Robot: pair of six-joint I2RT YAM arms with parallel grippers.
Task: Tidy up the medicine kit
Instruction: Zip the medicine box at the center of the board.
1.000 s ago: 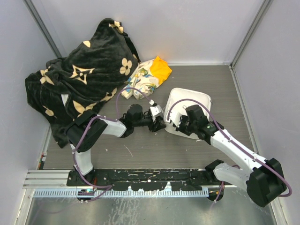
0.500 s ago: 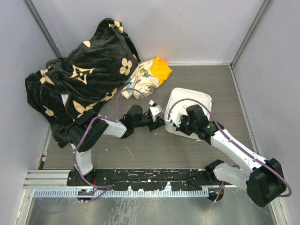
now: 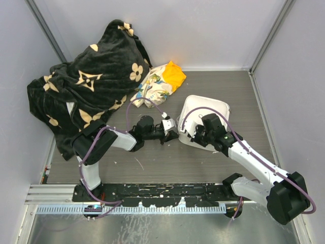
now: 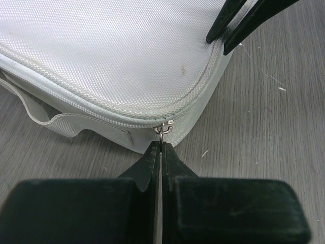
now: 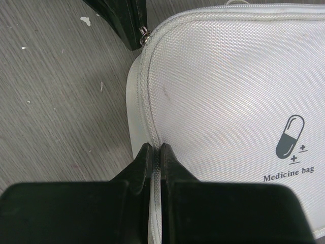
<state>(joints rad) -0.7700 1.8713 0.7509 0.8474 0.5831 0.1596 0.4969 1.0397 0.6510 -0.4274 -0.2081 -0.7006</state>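
1. The medicine kit (image 3: 207,108) is seen as a pale grey, rounded-square case of woven fabric. A zip is run round its rim, and a fabric loop (image 4: 36,111) is sewn at one side.
2. A dark capsule logo (image 5: 290,137) is printed on its top above the words "Medicine bag".
3. The kit is laid on the grey wood-grain table (image 3: 152,163), right of the middle and well apart from the near edge.
4. The left gripper (image 4: 160,147) is brought to the kit's near left corner. Its fingers are pressed together on the zipper pull (image 4: 162,130), whose small metal ring is seen just past the tips.
5. The right gripper (image 5: 153,152) is set on the kit's near-left side, just beside that same corner. Its fingers are closed tightly on the kit, with the raised zip seam pinched between them.
6. The two grippers are held near each other at that corner, apart and not touching.
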